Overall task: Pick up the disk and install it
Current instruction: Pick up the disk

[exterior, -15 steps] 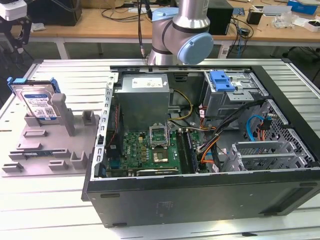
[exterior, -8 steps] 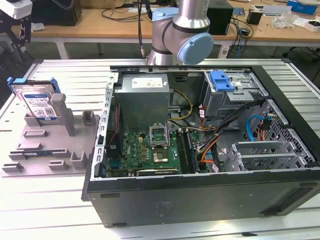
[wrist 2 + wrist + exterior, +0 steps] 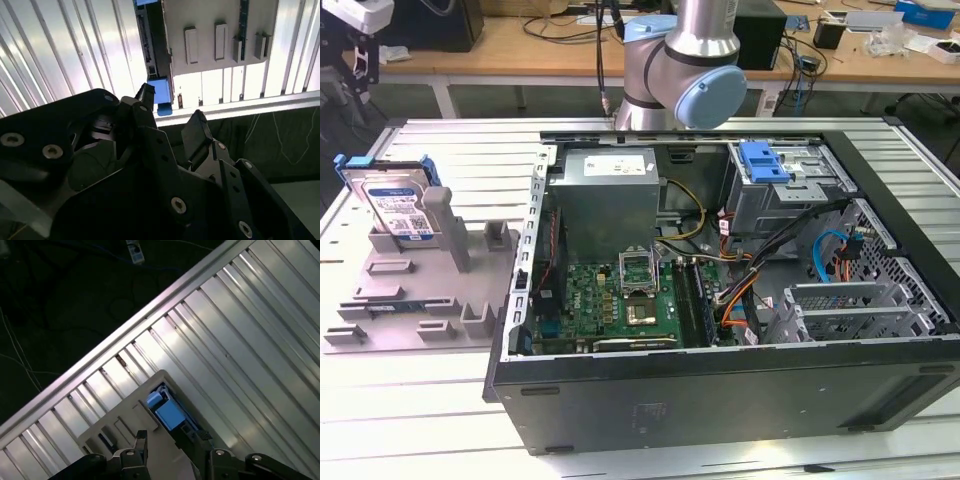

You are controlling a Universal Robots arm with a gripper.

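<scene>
The disk point(image 3: 395, 205), a silver drive with a blue-and-white label in a blue carrier, stands on edge in a grey holder point(image 3: 415, 290) at the exterior view's left. My gripper point(image 3: 360, 60) hangs above it near that view's upper left corner. In the second wrist view my gripper point(image 3: 170, 107) is open, and the disk's blue carrier end point(image 3: 161, 92) shows beyond the gap between its black fingers point(image 3: 197, 127). The first wrist view has my gripper point(image 3: 172, 437) with the blue carrier end point(image 3: 167, 412) just past the fingertips. Nothing is between the fingers.
An open computer case point(image 3: 720, 400) lies on the slatted metal table point(image 3: 410, 420). Inside it are a green motherboard point(image 3: 610, 300), a power supply point(image 3: 605, 190), loose cables, and a metal drive cage topped by a blue bracket point(image 3: 765, 160). The arm's base point(image 3: 680, 60) stands behind the case.
</scene>
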